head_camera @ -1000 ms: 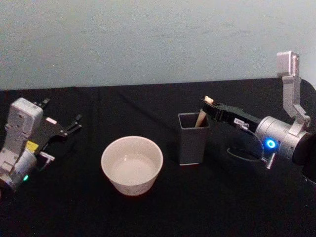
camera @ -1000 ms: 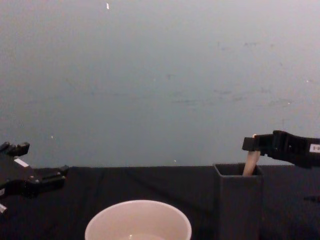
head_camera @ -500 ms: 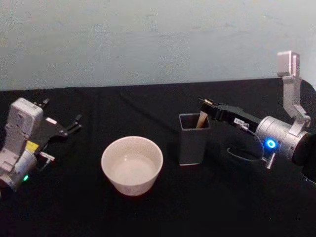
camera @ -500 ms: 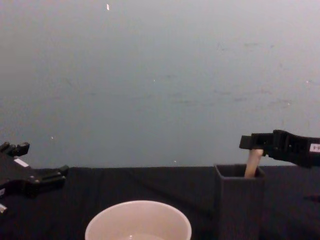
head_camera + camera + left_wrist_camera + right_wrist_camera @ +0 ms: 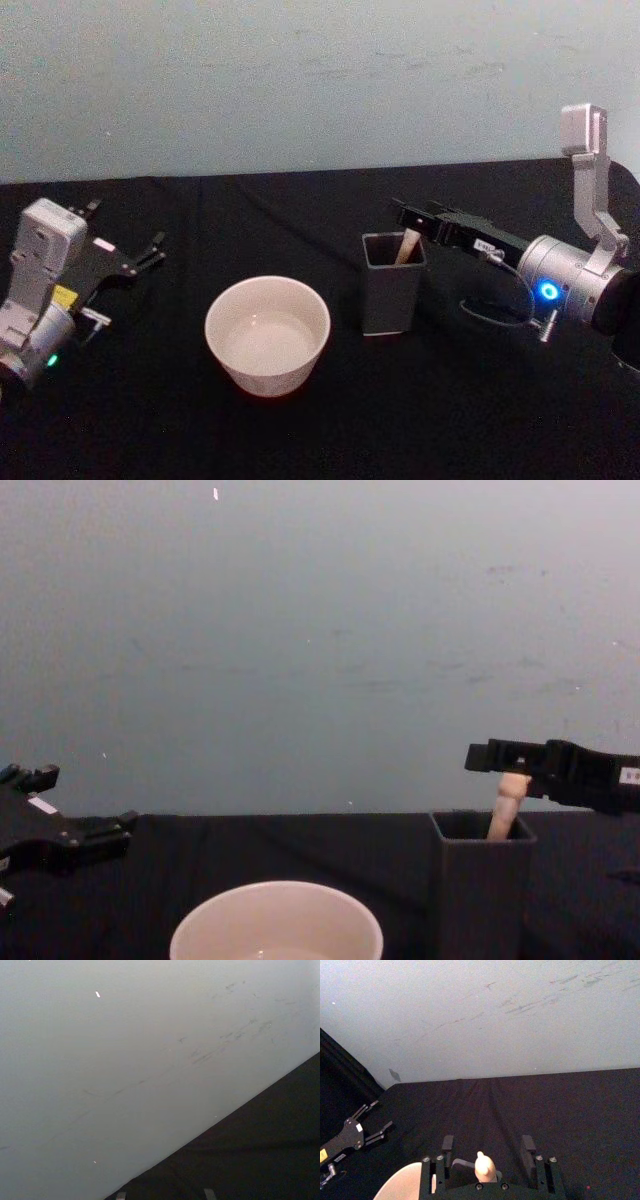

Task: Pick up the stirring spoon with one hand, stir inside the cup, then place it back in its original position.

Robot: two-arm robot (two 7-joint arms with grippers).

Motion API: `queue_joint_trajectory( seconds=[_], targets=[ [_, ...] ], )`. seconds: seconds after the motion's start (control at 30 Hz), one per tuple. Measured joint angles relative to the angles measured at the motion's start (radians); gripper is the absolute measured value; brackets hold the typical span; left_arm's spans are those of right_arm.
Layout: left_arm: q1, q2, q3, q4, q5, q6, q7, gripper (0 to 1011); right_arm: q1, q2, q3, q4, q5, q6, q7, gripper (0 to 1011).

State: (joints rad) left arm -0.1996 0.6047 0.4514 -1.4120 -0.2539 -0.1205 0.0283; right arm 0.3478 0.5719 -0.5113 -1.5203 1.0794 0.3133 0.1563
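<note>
A: Where is the stirring spoon (image 5: 407, 246) sitting?

B: It is standing in the dark grey holder (image 5: 391, 283), leaning toward the holder's 3 o'clock wall, with only the pale handle showing above the mouth. In the chest view the bear-head top (image 5: 514, 785) is well above the rim, partly hidden behind the right gripper's finger.

A: And the right gripper (image 5: 408, 212)?

B: It is reaching in from 3 o'clock, level above the holder's mouth. In the right wrist view its jaws are standing wide, one finger (image 5: 447, 1143) on each side of the handle top, neither one touching it.

A: Where is the cup (image 5: 267, 334) lying in all this?

B: It is resting on the black table (image 5: 300, 210) at about 8 o'clock from the holder, near it but apart.

A: What is the left gripper (image 5: 125, 245) doing?

B: It is idling over the table at 9 o'clock, well apart from the cup, with its fingers spread and gripping nothing.
</note>
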Motion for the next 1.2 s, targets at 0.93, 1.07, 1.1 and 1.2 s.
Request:
queue_joint_trajectory(
  seconds=[0.93, 1.07, 1.1, 1.2],
  targets=[
    [0.000, 0.000, 0.000, 0.000, 0.000, 0.000, 0.000, 1001, -0.056, -0.091, 0.040, -0.012, -0.499, -0.454, -0.316, 1003],
    [0.000, 0.000, 0.000, 0.000, 0.000, 0.000, 0.000, 1001, -0.073, -0.084, 0.026, 0.036, -0.563, -0.446, -0.348, 1003],
    [0.000, 0.000, 0.000, 0.000, 0.000, 0.000, 0.000, 1001, -0.083, -0.079, 0.019, 0.056, -0.584, -0.438, -0.354, 1003],
    [0.000, 0.000, 0.000, 0.000, 0.000, 0.000, 0.000, 1001, -0.100, -0.071, 0.008, 0.090, -0.615, -0.425, -0.360, 1003]
  ],
)
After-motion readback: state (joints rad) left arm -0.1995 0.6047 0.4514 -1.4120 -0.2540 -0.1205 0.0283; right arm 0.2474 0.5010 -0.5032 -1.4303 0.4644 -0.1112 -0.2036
